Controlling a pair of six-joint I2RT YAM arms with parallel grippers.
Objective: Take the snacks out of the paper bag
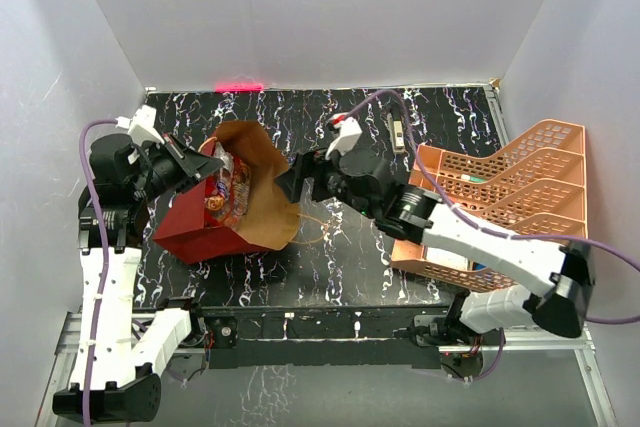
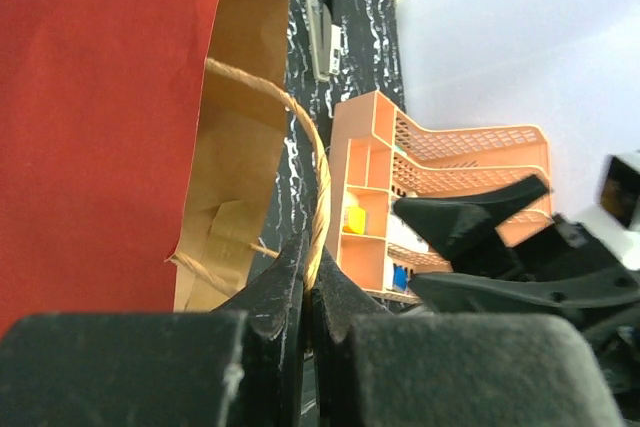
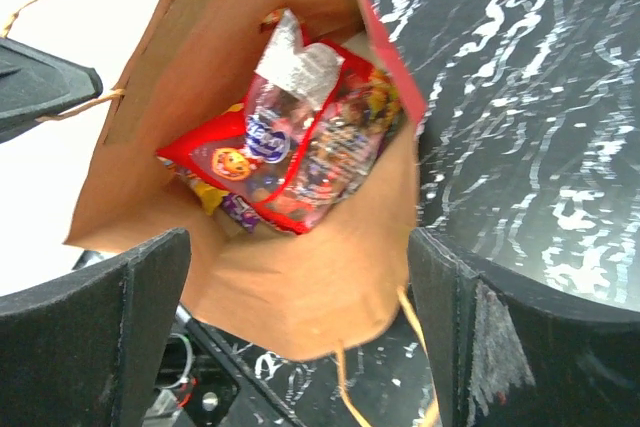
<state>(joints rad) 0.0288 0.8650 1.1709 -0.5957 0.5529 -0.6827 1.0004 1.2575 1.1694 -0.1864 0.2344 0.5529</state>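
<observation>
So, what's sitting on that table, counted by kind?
Paper bag: 1
Snack packets inside it: at least 3, overlapping, so no exact count
Peach tiered tray: 1
Small black-and-cream item near the far edge: 1
Total: at least 6

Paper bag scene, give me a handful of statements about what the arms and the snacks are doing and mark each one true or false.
1. The left end effector is shut on the cord handle of the paper bag. True.
2. The right end effector grips a red packet. False: it is open at the bag's mouth, holding nothing.
3. The snacks lie inside the paper bag. True.
4. The peach tray stands on the left side of the table. False: it stands on the right side.
</observation>
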